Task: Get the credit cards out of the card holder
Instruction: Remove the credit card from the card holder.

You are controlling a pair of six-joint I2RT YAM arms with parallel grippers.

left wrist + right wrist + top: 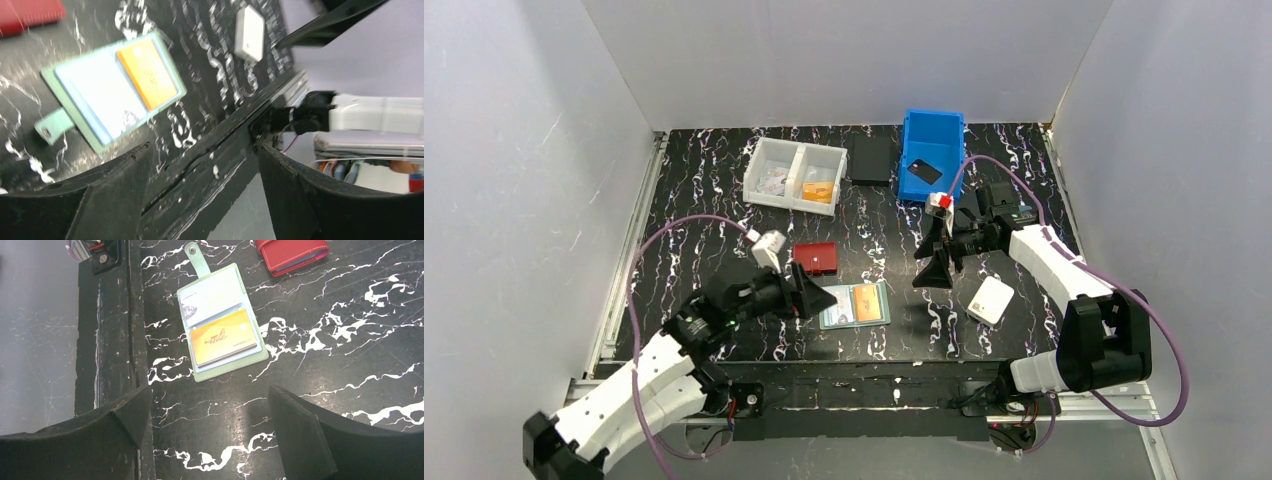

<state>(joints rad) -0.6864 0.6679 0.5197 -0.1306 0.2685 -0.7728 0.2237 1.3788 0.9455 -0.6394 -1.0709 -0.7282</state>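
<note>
Green card holder (855, 305) lies open flat by the near edge, orange card (871, 303) in its pocket (presumably exposed for picking). Left gripper (822, 297) just left of it, right gripper (934, 272) a little right of it: both wide, empty.

Inspected: left arm (639, 385) and right arm (1049, 258) have white moulded link shells and black joint housings. A purple cable (662, 236) loops along each. The left end effector (816, 296) and right end effector (936, 266) have black wedge-shaped fingers (300, 435). White wrist camera blocks (770, 246); the right one bears a red marking.
</note>
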